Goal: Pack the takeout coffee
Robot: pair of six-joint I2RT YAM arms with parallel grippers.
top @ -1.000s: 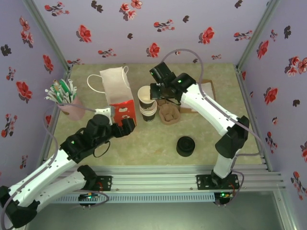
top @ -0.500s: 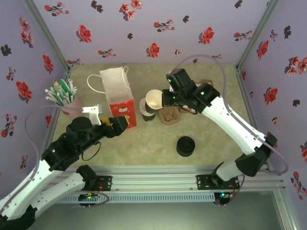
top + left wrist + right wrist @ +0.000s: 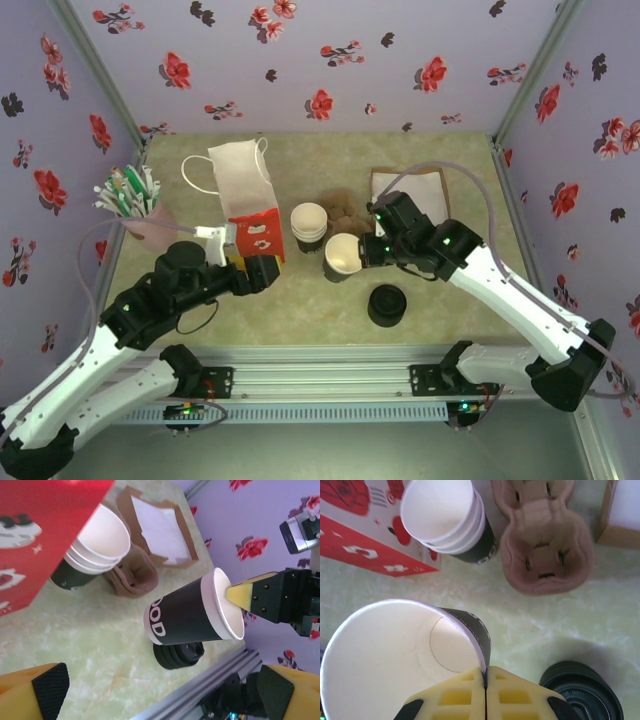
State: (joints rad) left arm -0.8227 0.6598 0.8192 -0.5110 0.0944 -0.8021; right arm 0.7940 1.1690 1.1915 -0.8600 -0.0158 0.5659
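Observation:
The takeout coffee cup [image 3: 343, 255] is a paper cup with a black wall and cream inside, open-topped with no lid on it. My right gripper [image 3: 368, 250] is shut on its rim and holds it tilted above the table, near the middle. The right wrist view has the yellow fingers [image 3: 520, 695] pinching the cup wall [image 3: 475, 630] between them. From the left wrist the cup [image 3: 185, 617] hangs sideways with lettering near its base. My left gripper [image 3: 258, 268] stands open with nothing in it beside the red bag [image 3: 255, 235].
A stack of black lids [image 3: 387, 305] sits on the table just right of the held cup. A stack of lidless cups [image 3: 309, 225] and a brown cup carrier [image 3: 545, 535] stand behind it. A brown napkin box [image 3: 415, 190] is at back right, a holder of sticks [image 3: 130, 200] at left.
My right arm lifted one cup off the stack and carried it toward the near side, close to the lids. The left gripper shifted slightly by the red bag and stayed open.

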